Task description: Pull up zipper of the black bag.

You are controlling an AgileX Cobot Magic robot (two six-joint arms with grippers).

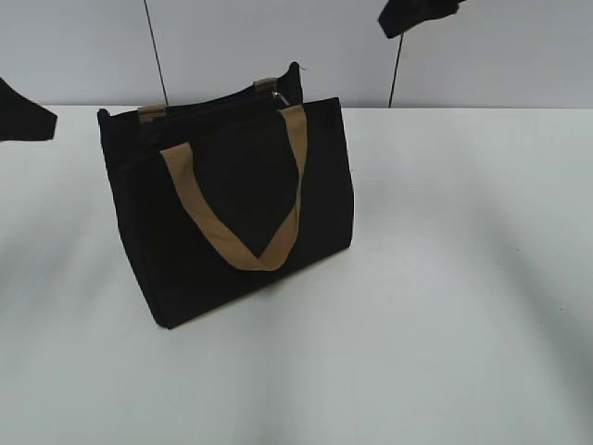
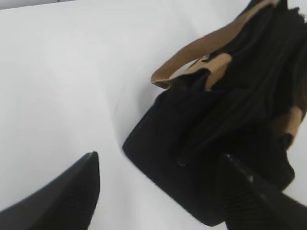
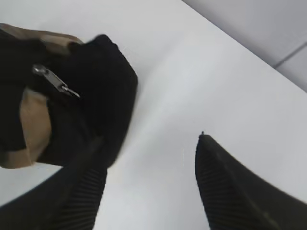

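The black bag [image 1: 232, 204] stands upright on the white table, left of centre, with a tan strap handle [image 1: 243, 243] hanging down its front. The zipper runs along its top edge, and its small silvery pull [image 1: 280, 95] sits at the bag's far right end. The pull also shows in the right wrist view [image 3: 55, 80]. My left gripper [image 2: 160, 160] is open and empty, above the table beside the bag's left end [image 2: 201, 158]. My right gripper [image 3: 151, 143] is open and empty, high above the table to the right of the bag [image 3: 91, 96].
The white table [image 1: 445, 278] spreads around the bag. A grey wall rises behind it. Two thin dark cables [image 1: 156, 51] hang against the wall. Dark parts of both arms show at the exterior view's left edge [image 1: 23, 120] and top right [image 1: 417, 14].
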